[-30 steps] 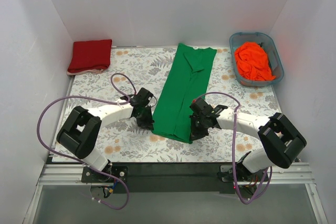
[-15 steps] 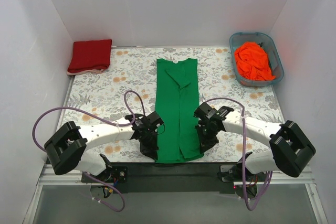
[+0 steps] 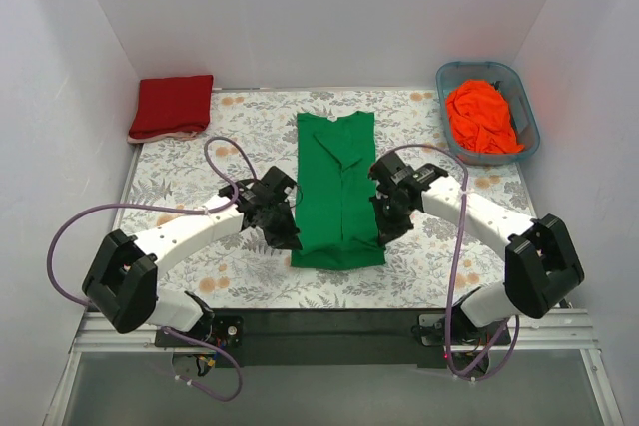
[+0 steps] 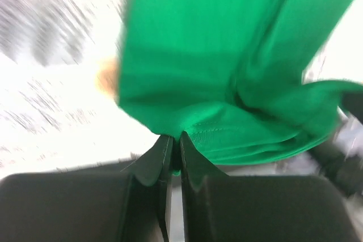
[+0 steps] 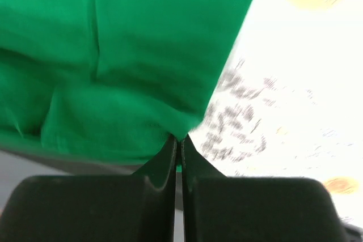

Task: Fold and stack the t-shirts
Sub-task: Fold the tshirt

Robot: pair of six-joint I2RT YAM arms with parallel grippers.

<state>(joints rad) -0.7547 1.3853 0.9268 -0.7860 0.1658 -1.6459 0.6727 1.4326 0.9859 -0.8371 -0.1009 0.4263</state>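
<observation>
Green t-shirt [image 3: 337, 182]: I find it at the middle of the table [image 3: 200, 162], folded lengthwise into a narrow strip with the collar toward the far wall. Its near end looks doubled back on itself.
Left gripper [image 3: 288, 236]: it sits at the strip's left edge, close to the near end. In my left wrist view the fingers [image 4: 152, 165] are pressed together with a stitched green edge pinched between the tips.
Right gripper [image 3: 389, 226]: it sits at the strip's right edge, opposite the left one. Its fingers [image 5: 163, 160] are likewise closed tight on a corner of green cloth.
Wrist views: both are blurred, so I cannot tell how many layers each pinch holds.
Red t-shirt [image 3: 172, 105]: folded flat in the far left corner, well apart from the green one.
Orange t-shirt [image 3: 481, 117]: crumpled inside the tub [image 3: 477, 66] at the far right corner.
</observation>
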